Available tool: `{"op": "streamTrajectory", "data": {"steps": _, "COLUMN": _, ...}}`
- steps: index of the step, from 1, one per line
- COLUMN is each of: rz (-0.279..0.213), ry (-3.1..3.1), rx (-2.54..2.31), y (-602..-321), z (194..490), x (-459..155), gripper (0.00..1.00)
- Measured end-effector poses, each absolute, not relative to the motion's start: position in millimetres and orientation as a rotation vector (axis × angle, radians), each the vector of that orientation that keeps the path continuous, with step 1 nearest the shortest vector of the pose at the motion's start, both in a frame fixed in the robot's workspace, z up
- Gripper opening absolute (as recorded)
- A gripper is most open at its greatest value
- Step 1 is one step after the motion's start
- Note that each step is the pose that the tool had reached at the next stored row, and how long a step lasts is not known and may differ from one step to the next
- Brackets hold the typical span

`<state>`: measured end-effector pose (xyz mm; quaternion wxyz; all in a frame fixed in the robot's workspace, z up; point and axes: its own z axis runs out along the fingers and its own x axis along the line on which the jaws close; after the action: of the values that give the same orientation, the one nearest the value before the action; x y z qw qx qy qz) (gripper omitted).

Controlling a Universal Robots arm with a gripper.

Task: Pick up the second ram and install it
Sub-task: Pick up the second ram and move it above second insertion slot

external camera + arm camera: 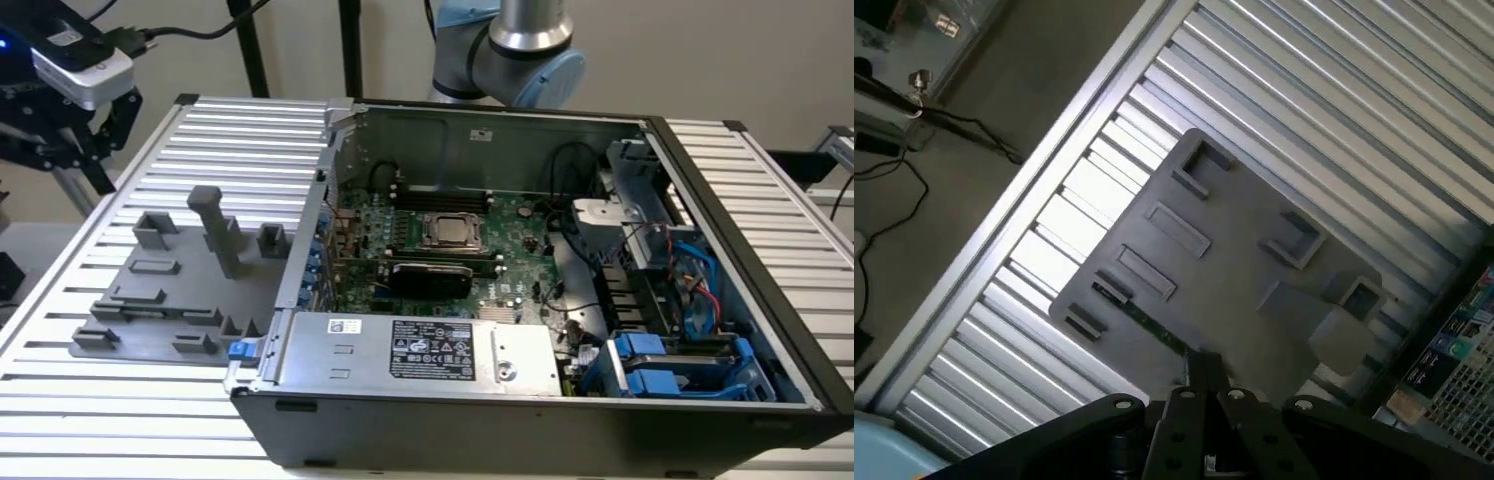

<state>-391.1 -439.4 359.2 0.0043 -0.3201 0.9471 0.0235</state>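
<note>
Shut with nothing between its fingers, the claw (1206, 365) hangs above the grey fixture plate (1244, 260), touching nothing. On that plate the second ram (1144, 318), a thin green stick, lies in a slot along one edge, beneath the claw's tips. The plate rests on the slatted tabletop (1334, 90); just beside the plate stands the open computer case (467, 130), its motherboard (518, 215) exposed
</note>
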Motion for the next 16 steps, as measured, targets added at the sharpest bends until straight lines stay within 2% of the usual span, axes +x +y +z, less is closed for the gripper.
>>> {"op": "streamTrajectory", "data": {"steps": 16, "rz": 0.075, "ry": 2.797, "rx": -1.426, "y": -439.4, "z": 351.3, "x": -391.1, "gripper": 0.11}}
